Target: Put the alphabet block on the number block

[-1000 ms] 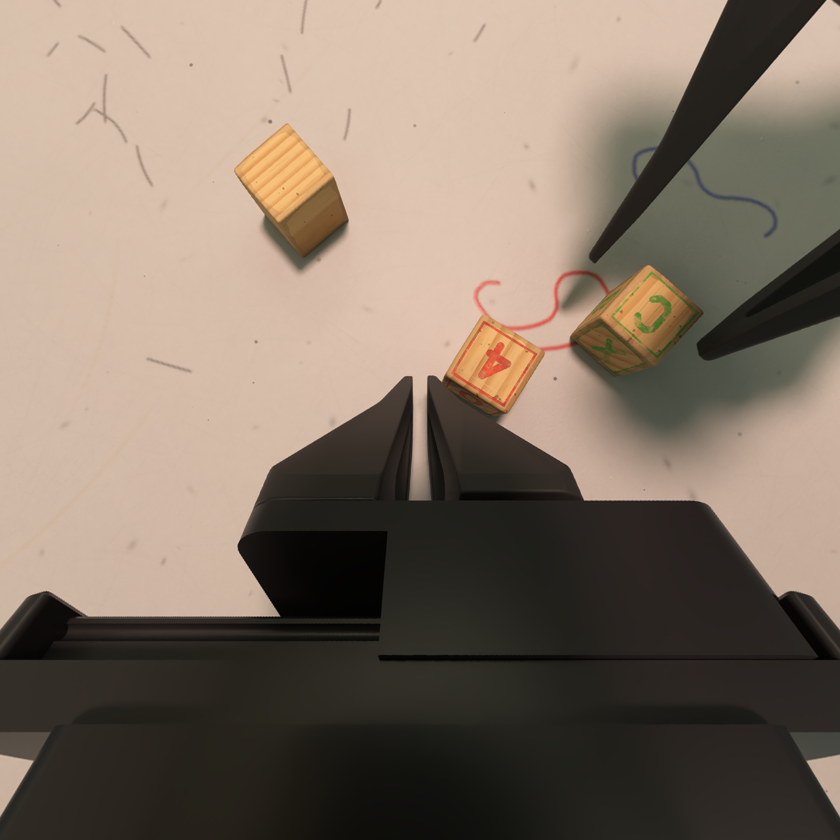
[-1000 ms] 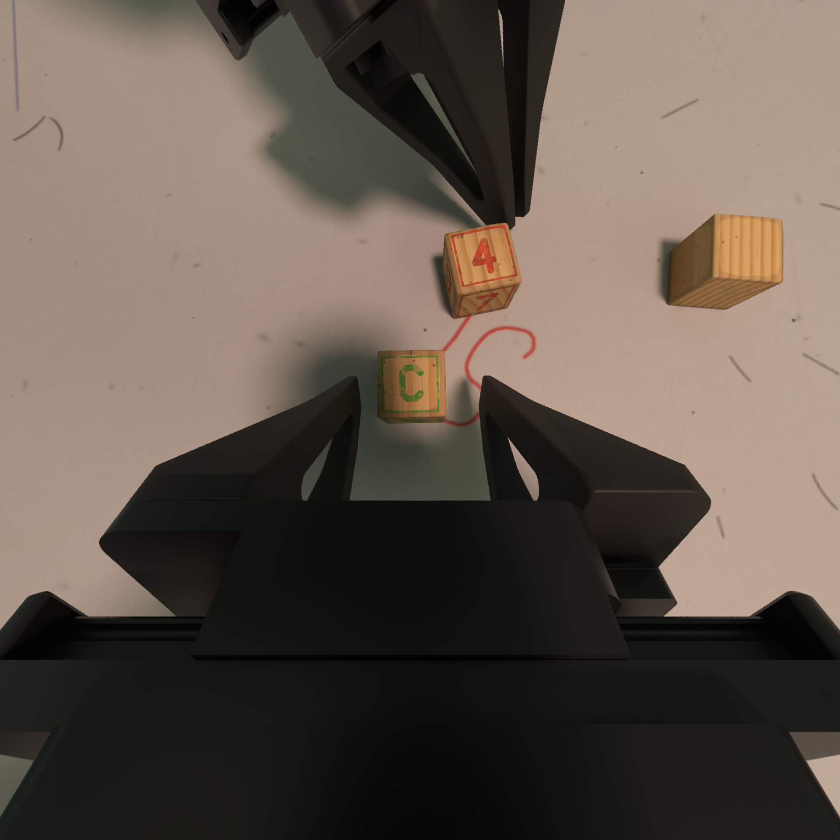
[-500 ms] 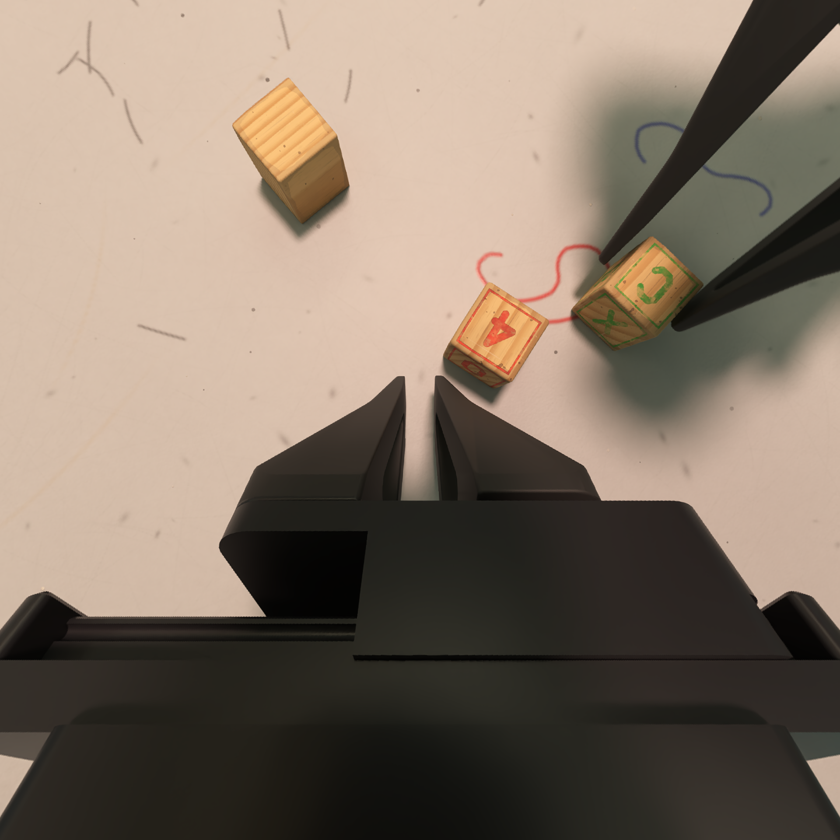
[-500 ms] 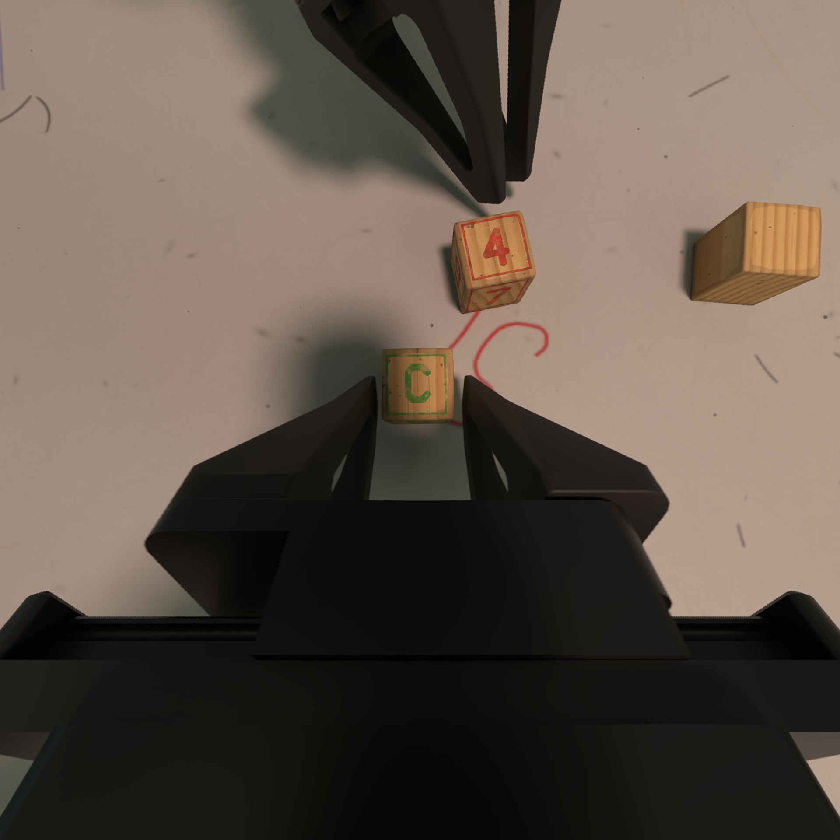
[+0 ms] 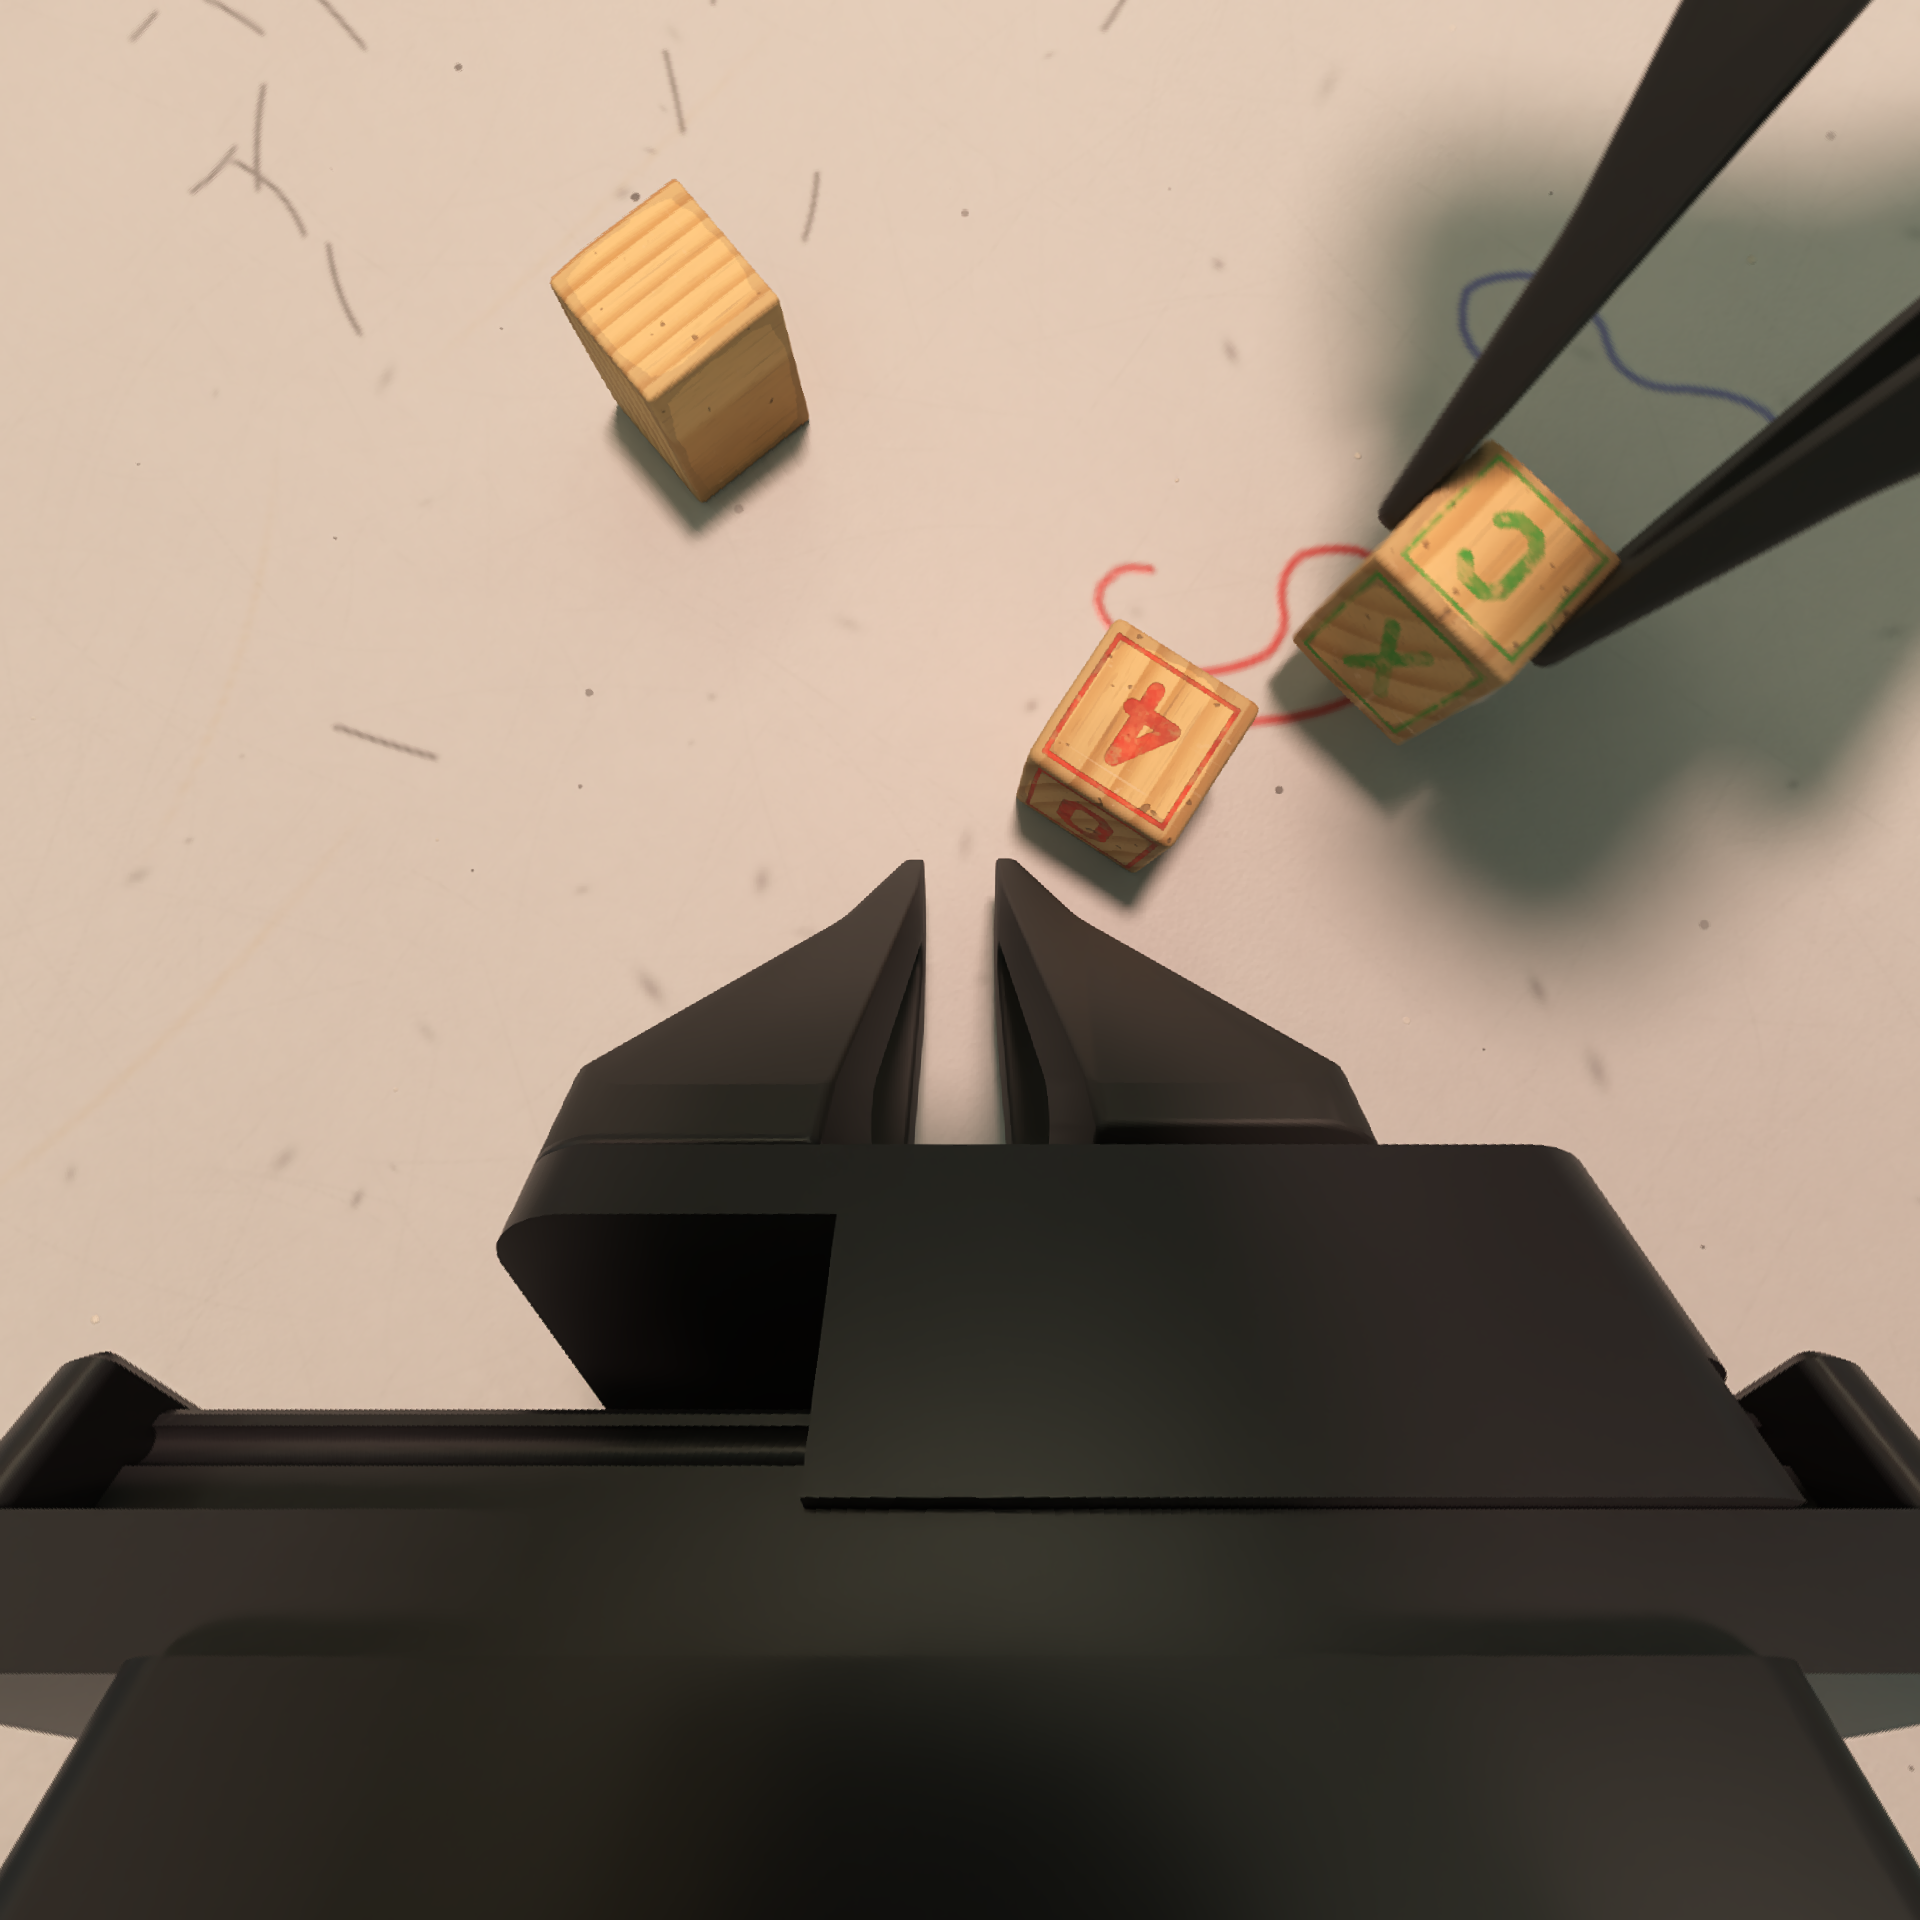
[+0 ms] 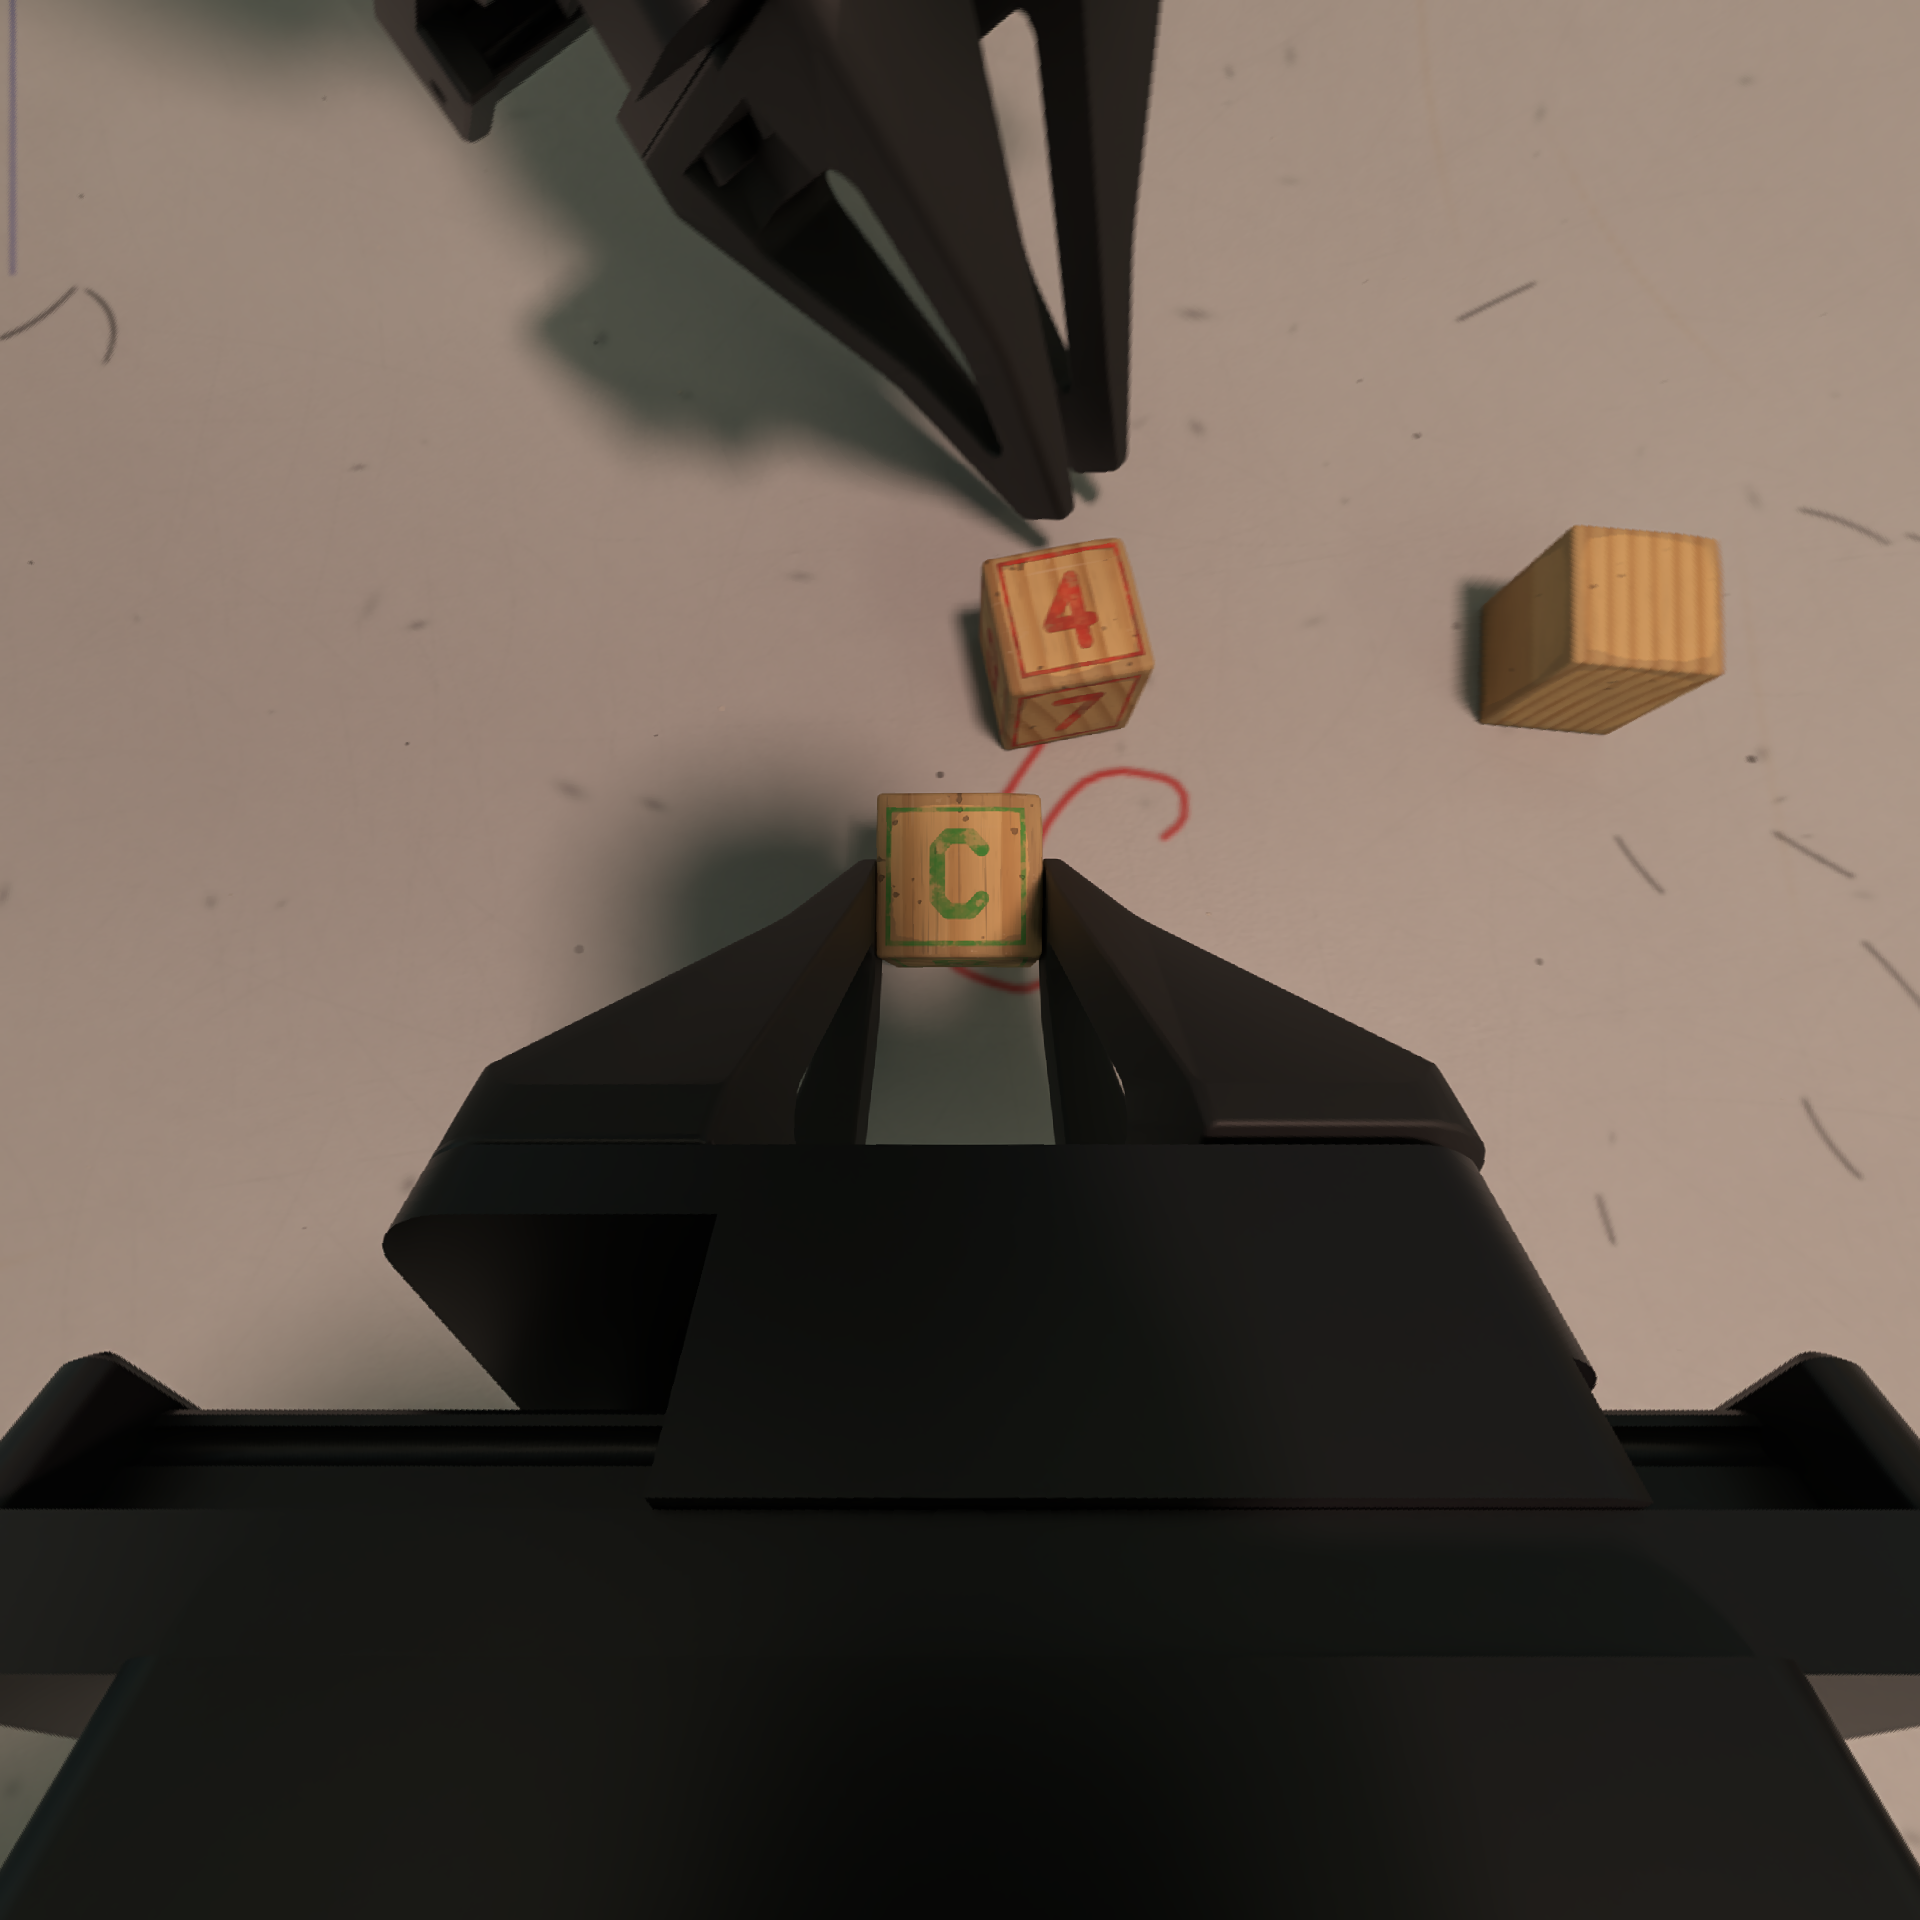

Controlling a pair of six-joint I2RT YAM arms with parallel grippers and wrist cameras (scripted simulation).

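The alphabet block [image 6: 958, 878], wood with green marks, sits between my right gripper's [image 6: 958, 873] fingertips, which press on its two sides. I cannot tell whether it is off the table. In the left wrist view the alphabet block [image 5: 1455, 592] shows at the right, clamped by the right gripper's fingers [image 5: 1507, 384]. The number block [image 6: 1065, 634], wood with red marks, rests on the table just beyond it and slightly right. My left gripper [image 5: 959, 868] is empty, its jaws nearly together, just left of the number block [image 5: 1138, 738].
A plain wooden block [image 5: 681, 332] stands apart at the far left; in the right wrist view this plain block [image 6: 1600, 629] is at the right. The left gripper [image 6: 1060, 488] hangs just beyond the number block. A red scribble [image 5: 1127, 571] and a blue scribble [image 5: 1621, 353] mark the pale table.
My right gripper has come down around the alphabet block and closed on it. My left gripper has drawn back a little from the number block, its jaws parting slightly.
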